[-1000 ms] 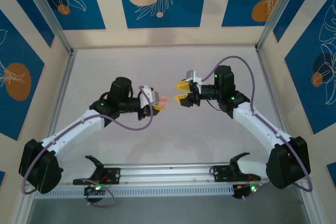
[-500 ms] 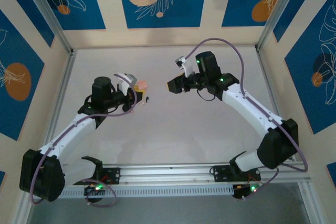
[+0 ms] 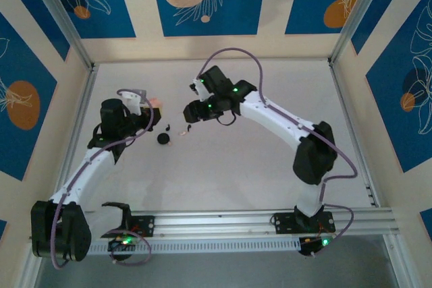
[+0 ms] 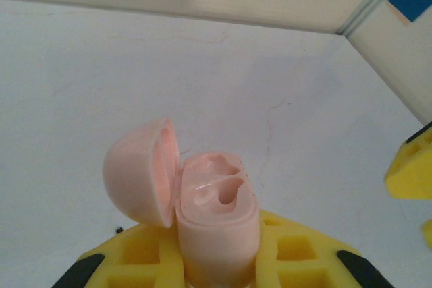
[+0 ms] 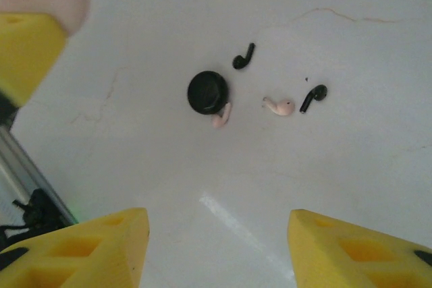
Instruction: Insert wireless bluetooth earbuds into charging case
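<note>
No writing, label, brand or number can be read anywhere. The wall panels (image 3: 223, 18) carry drawn leaves and orange circles (pictures, not letters), and the pink charging case (image 4: 216, 234) has a plain shell.
</note>
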`<state>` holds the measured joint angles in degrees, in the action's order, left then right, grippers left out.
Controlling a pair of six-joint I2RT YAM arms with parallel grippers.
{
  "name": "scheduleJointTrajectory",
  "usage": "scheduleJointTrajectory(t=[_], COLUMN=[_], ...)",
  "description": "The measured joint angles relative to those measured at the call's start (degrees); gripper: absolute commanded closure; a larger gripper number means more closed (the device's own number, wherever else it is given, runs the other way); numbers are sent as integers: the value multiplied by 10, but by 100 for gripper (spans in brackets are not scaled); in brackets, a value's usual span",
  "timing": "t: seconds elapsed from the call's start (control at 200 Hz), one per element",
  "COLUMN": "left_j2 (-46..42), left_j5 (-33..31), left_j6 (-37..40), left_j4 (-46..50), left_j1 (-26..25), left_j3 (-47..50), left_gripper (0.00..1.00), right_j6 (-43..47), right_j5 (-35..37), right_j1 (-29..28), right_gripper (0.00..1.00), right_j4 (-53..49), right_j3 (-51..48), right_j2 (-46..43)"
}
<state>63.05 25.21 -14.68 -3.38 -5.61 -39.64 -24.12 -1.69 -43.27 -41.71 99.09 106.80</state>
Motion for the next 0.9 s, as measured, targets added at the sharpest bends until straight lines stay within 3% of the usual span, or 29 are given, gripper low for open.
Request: scheduleJointTrajectory(t=[0.455,0.9], left_j2=[0,5], left_j5=[-38,-47], left_j6=[-14,-15], left_j4=[43,60], left_j1=[43,71], left_j3=[4,8], left_gripper=[82,82], right_j6=[-31,-50], right_j5=[11,-34], right_j1=[-5,-36], right_gripper=[44,45], right_j4=[-59,-41], right_j3=[146,192], right_j2=[180,245])
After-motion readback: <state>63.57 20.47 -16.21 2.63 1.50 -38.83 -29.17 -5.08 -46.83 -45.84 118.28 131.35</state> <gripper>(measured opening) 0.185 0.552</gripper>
